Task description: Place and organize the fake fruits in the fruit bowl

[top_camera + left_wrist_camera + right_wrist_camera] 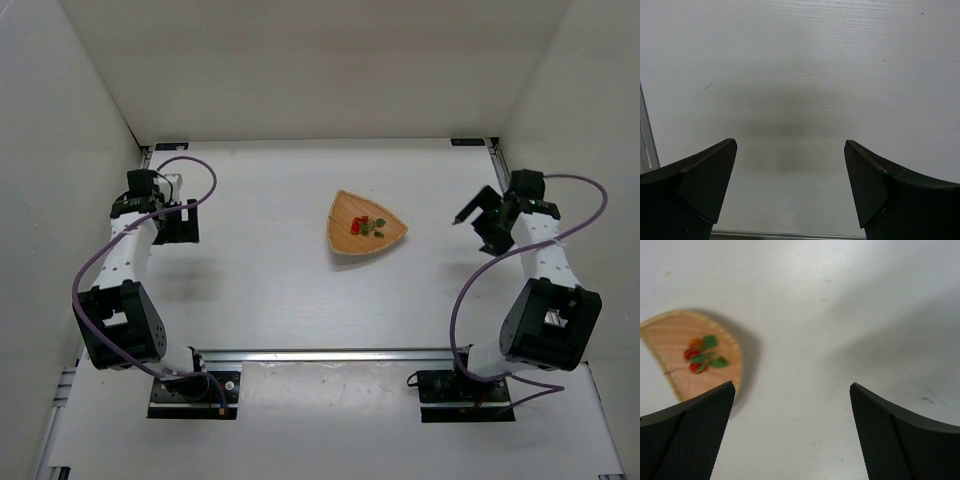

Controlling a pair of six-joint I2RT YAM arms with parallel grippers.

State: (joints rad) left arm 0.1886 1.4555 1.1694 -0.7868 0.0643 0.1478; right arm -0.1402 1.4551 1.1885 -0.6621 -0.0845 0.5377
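The fruit bowl [345,238], a shallow orange-tan rounded-triangle dish, sits at the table's middle. Small red-orange berries with green leaves [368,225] lie inside it. In the right wrist view the bowl [670,340] shows at the left with the berries [701,355] in it. My right gripper [473,220] is open and empty, above the table to the right of the bowl; in its own view [791,390] the jaws stand wide apart. My left gripper [186,222] is open and empty at the far left; in its own view [790,145] it is over bare table.
White walls enclose the table on the left, back and right. A metal rail [330,355] runs along the near edge between the arm bases. A metal strip [647,140] shows at the left edge of the left wrist view.
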